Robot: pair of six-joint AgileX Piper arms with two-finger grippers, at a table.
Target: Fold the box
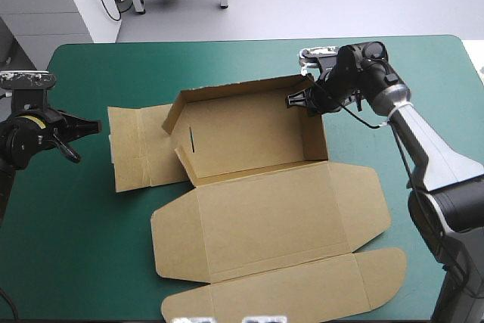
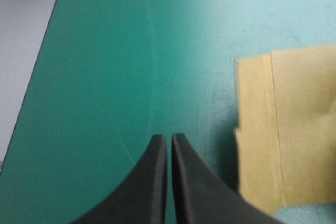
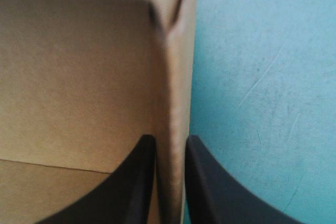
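Teal-green surface [image 1: 83,262] carries box [image 1: 249,138] at centre, half raised: right claw [image 3: 169,140] straddling its wall [image 3: 173,93], left claw [image 2: 168,137] clenched empty beside flat flap [image 2: 294,129]; keep wall upright, tuck slowly.

The left gripper [image 2: 169,138] (fingers together) hangs over the teal-green cover [image 2: 105,77], the box's left flap lying flat beside it.

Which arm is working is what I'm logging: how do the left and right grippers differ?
The left gripper is shut on nothing; the right gripper is slightly open astride the raised right wall of the box. The left gripper is over bare teal-green cover, apart from the flat left flap; the right gripper is at the far right corner. Both have black fingers.
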